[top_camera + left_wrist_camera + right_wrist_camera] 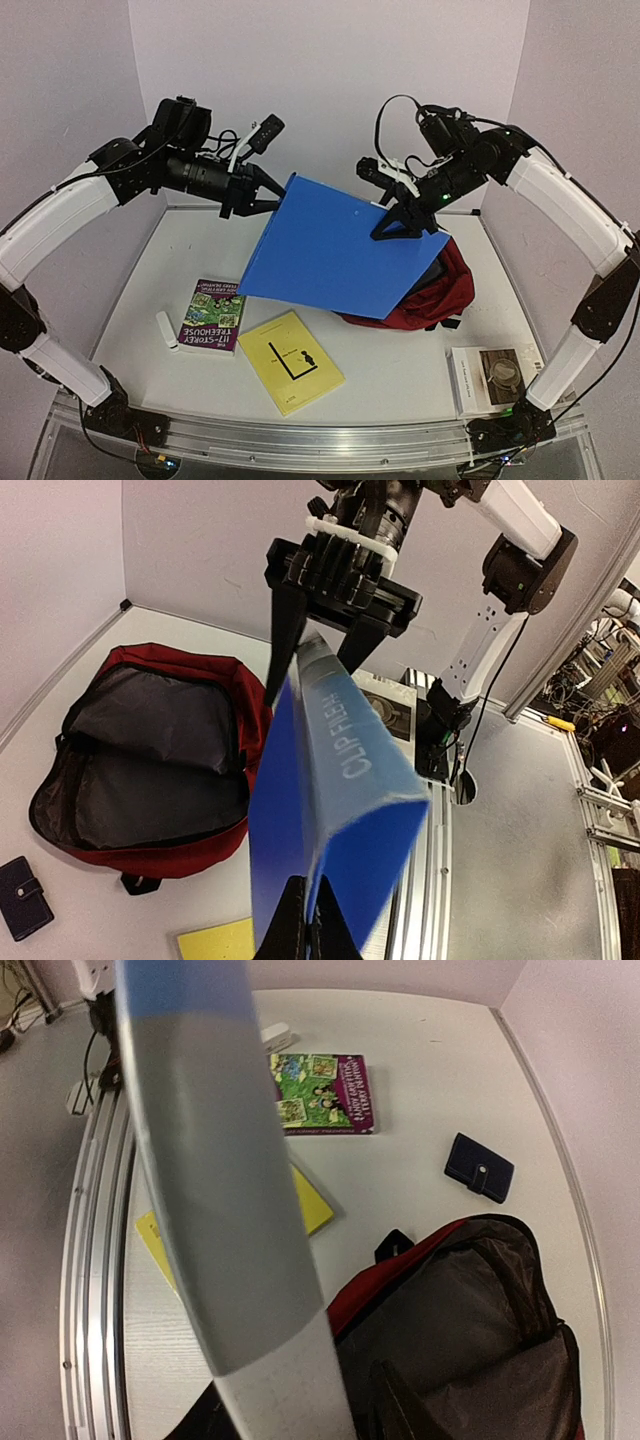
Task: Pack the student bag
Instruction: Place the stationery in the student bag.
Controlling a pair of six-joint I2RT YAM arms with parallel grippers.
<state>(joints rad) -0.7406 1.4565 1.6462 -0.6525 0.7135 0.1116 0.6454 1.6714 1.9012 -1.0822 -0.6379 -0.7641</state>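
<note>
Wht table (400, 372), plain pale walls (330, 80)

Matt cloth student bag (150, 730); smooth plastic folder (340, 245).

Bright, even, diffuse light from overhead. Soft, short shadows edge the flat yellow paperback book (291, 362) on the white table (400, 370). The top view bows at its margins. In the right wrist view the large blue plastic clip folder (220, 1210) is close to the lens, blurred and washed grey. The dark red fabric backpack (150, 852) has a dim interior.
</note>
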